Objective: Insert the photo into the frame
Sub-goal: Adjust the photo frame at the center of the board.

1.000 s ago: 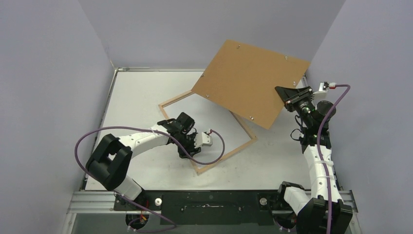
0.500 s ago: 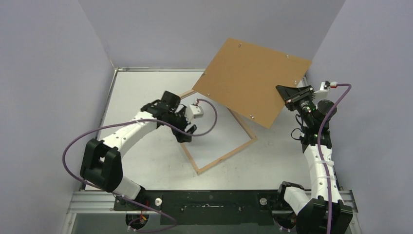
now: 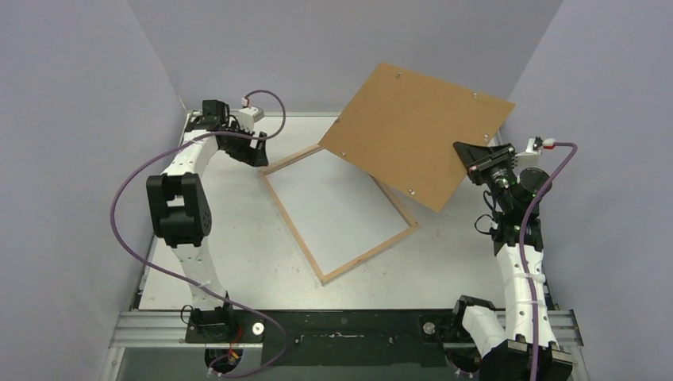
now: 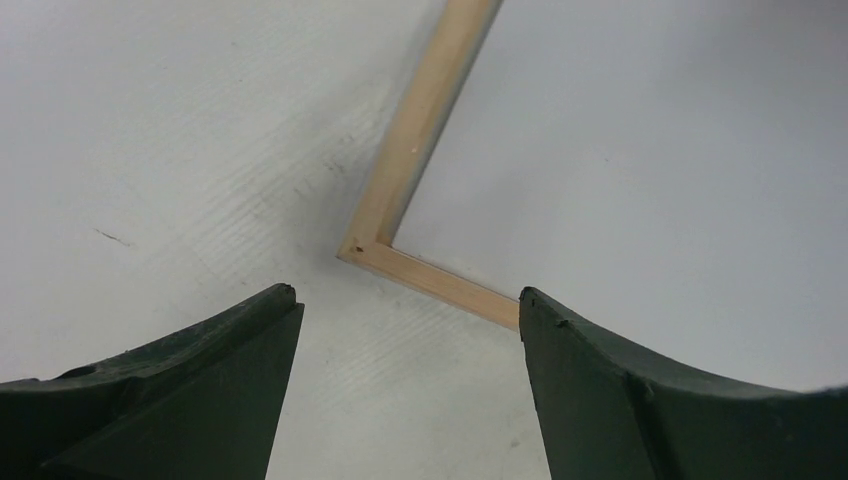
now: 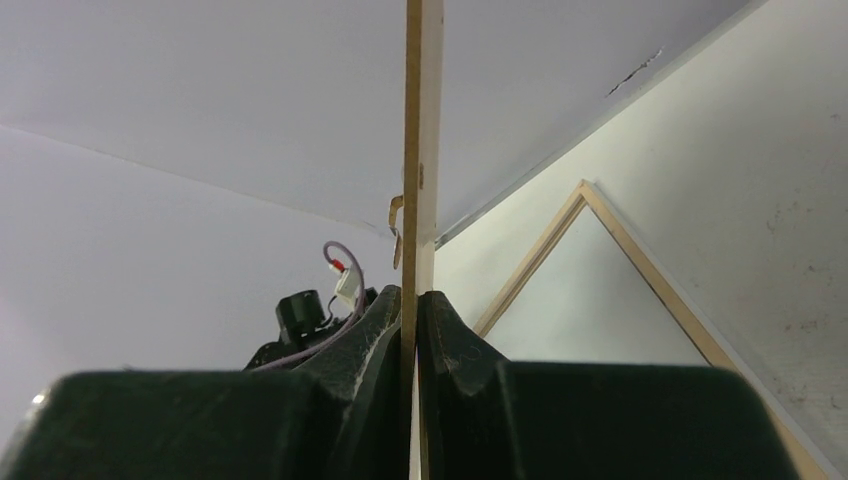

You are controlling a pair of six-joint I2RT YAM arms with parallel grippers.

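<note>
Judging from how things lie, we take the photo step as all but done and the closing-up as the step in hand. Near the middle of the top view, the frame (image 3: 292, 225) lies flat on the tabletop (image 3: 230, 238), set on a slant with one corner towards the bases. Within its bars we see a smooth pale sheet, which we read as the photo (image 3: 337, 206) lying white back up. We cannot tell whether it sits fully down at every corner. At mid right, the right jaws are clamped on the edge of the brown panel (image 3: 413, 127), which is held up tilted and hides the frame's far right corner in that view. At upper left, the left jaws stand wide open and empty, just beyond the frame's far left corner. Next, we judge, the panel must come down square to the bars and onto the photo without shifting it.
</note>
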